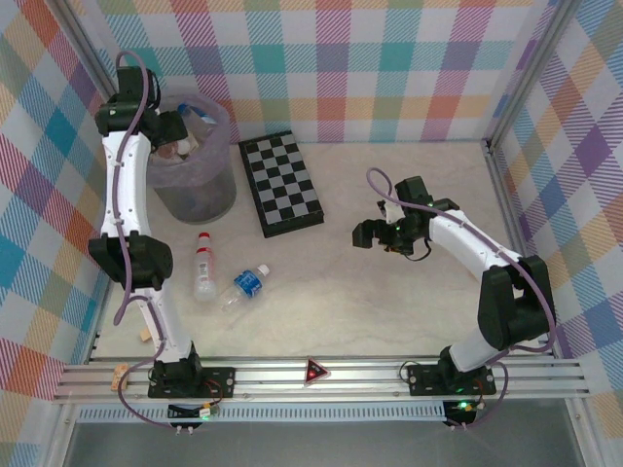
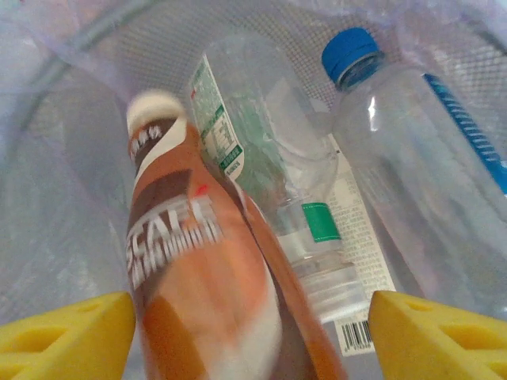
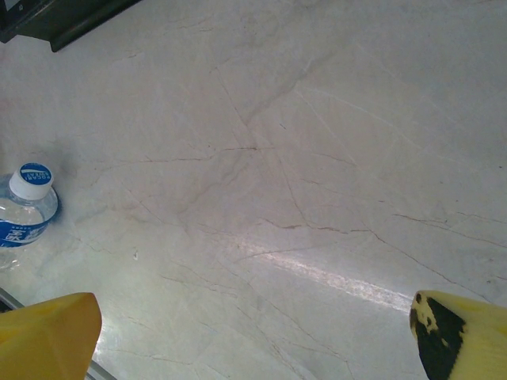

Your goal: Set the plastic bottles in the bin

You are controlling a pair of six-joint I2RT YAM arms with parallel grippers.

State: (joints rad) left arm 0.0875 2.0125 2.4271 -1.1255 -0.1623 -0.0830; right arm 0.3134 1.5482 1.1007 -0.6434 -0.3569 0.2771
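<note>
- Top view: the left gripper (image 1: 181, 123) hangs over the mouth of the bin (image 1: 216, 191), where several bottles already lie. Two more lie flat on the table (image 1: 389, 311), just in front of the bin: a red-labelled bottle (image 1: 203, 265) and a blue-labelled bottle (image 1: 244, 283) beside it. The right gripper (image 1: 374, 233) hovers well to the right of the bin, past the chequered board (image 1: 280, 183), with its jaws spread and nothing between them.
- Left wrist view: inside the bin, a brown-orange bottle (image 2: 198, 277) stands between the yellow fingers (image 2: 63, 336). The jaws are released, with a clear gap on one side, and the bottle's smear suggests it is loose. Its white lettering reads roughly "SCAFE", though it is blurred. Behind it lie a clear green-labelled bottle (image 2: 261, 158), whose small print and barcode cannot be read, and a blue-capped bottle (image 2: 412, 150).
- Right wrist view: the blue-labelled bottle's white cap carries blue print too small to read, and its label shows white characters.
- Handling, as a judgement: these bottles look empty, so they are light, thin-walled, smooth and prone to roll. A grip across the labelled middle seems safest, squeezed gently because the wall will dent.
</note>
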